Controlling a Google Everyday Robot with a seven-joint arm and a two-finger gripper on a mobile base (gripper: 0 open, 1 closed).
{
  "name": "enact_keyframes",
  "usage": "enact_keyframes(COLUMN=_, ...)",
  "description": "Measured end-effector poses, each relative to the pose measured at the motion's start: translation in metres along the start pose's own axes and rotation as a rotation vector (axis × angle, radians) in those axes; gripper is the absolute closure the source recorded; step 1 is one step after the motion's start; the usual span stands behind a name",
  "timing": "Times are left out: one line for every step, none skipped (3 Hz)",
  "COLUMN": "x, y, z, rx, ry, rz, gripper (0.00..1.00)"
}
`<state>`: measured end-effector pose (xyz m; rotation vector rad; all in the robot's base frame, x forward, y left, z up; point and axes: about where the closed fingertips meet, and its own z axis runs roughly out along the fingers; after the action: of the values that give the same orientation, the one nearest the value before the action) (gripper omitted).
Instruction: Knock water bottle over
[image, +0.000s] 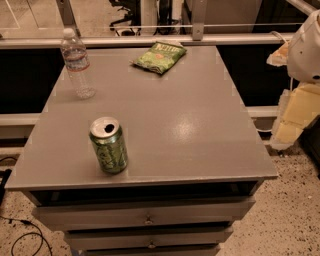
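Note:
The water bottle (76, 62) is slim clear plastic with a white cap and a pale label. It stands upright at the far left of the grey tabletop (175, 115). My arm's white shell (306, 47) shows at the right edge of the view. My gripper (294, 117) hangs below it, off the table's right side and far from the bottle. It holds nothing that I can see.
An opened green soda can (108, 145) stands upright near the front left edge. A green chip bag (160, 56) lies flat at the far middle. The table is a drawer cabinet (147, 219). A rail and glass partition (150, 35) run behind it.

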<state>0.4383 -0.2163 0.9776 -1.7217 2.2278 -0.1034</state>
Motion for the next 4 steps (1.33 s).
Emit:
enact_keyframes(x=0.0, y=0.0, z=0.0, rx=0.0, ry=0.0, rz=0.0, gripper=0.0)
enact_keyframes(x=-0.004, y=-0.003, z=0.003, rx=0.006, ry=-0.022, rz=0.005, gripper=0.0)
enact_keyframes(x=-0.049, y=-0.03, z=0.04, rx=-0.003, ry=-0.143, rz=0.0, gripper=0.0)
enact_keyframes(x=-0.105, y=-0.059, z=0.078, rx=-0.013, ry=-0.254, rz=-0.019, gripper=0.0)
